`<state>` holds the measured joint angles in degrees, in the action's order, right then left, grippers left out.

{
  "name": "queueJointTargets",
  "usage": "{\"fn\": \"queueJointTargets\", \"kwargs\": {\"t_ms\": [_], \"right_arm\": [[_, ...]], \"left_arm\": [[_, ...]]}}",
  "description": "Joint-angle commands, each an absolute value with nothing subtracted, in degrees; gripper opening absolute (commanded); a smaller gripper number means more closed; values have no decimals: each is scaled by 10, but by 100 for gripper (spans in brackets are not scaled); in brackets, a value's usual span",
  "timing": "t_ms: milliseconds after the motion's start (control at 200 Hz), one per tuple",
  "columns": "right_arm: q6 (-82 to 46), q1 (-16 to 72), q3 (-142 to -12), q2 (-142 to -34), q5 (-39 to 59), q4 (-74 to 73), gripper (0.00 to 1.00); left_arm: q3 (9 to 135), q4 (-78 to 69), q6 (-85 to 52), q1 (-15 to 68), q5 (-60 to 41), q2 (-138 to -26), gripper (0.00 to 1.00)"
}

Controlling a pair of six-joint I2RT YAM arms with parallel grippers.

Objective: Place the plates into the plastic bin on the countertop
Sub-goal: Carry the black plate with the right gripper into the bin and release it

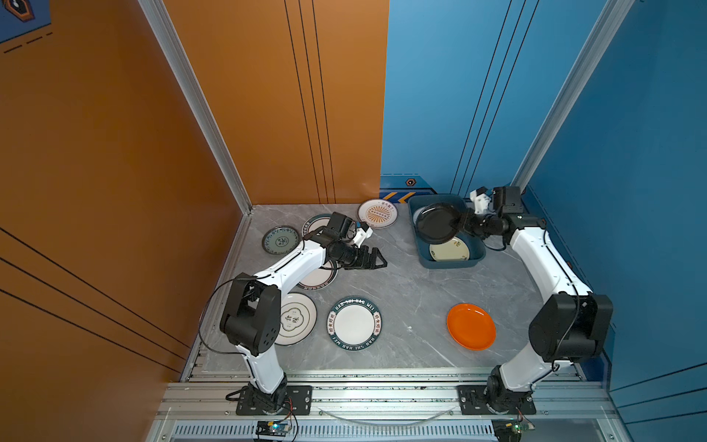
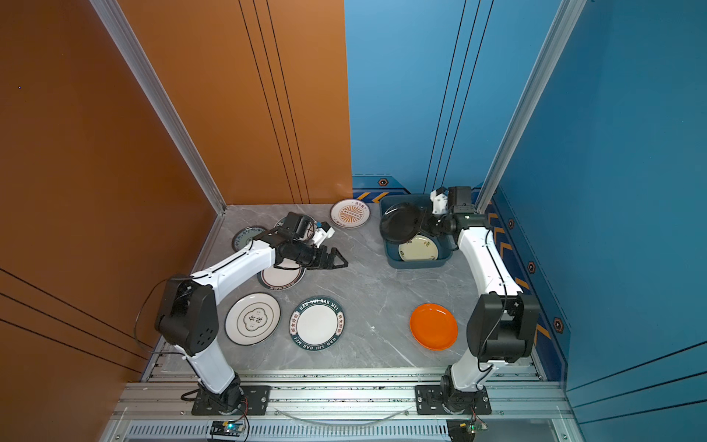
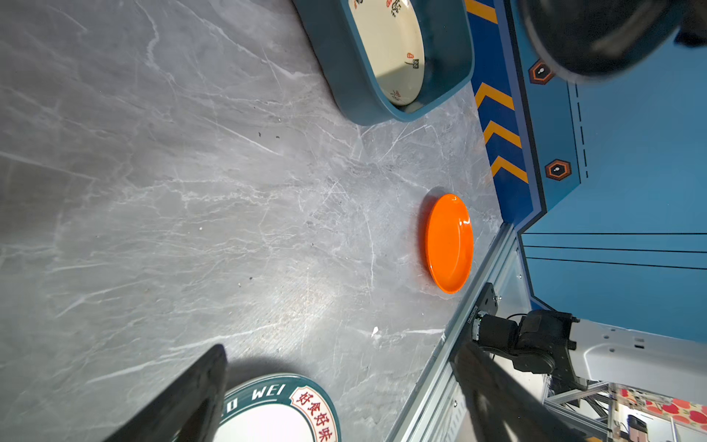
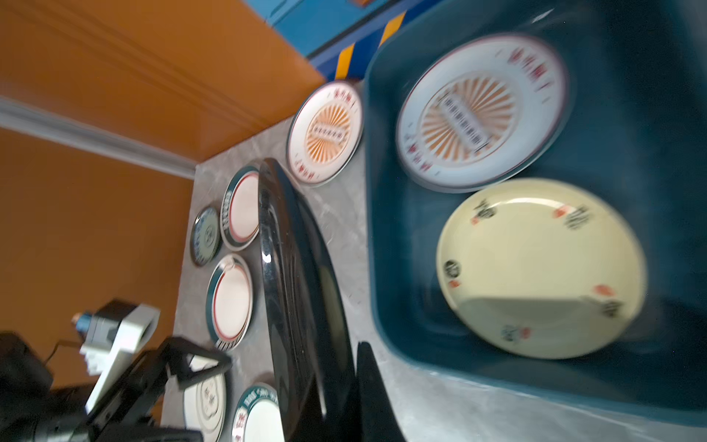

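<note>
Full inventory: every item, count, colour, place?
Marble countertop: one, grey, underneath.
Rectangular plastic bin: one, dark teal, back right.
Round black plate: one, held above bin.
Cream plate: one, in bin.
Orange-sunburst white plates: two; one in bin, one beside it.
Green-rimmed white plates: three, left half.
Teal patterned plate: one, back left.
White clover-motif plate: one, front left.
Plain orange plate: one, front right.
Left gripper: open, empty.
Right gripper: shut on black plate.

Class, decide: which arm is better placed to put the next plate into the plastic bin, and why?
Right. The right tool is shut on the black plate, held at the plastic bin's edge. The left tool is open and empty over the countertop, away from the bin.
</note>
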<state>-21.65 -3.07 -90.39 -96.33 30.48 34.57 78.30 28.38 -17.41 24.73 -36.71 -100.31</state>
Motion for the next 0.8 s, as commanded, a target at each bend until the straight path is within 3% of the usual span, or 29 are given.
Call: {"fn": "queueJointTargets", "kwargs": {"t_ms": [0,205,796], "right_arm": [[-193,-48,-954,-1021,245,440,0],[-187,-63,-957,-1093,240,442,0],[-169,-62,-933,-1167,170,455,0]], "left_arm": [[758,287,-163,242,-337,-982,96],[709,285,-160,234,-302,-950,99],[614,251,-193,200,-241,-881,99]]}}
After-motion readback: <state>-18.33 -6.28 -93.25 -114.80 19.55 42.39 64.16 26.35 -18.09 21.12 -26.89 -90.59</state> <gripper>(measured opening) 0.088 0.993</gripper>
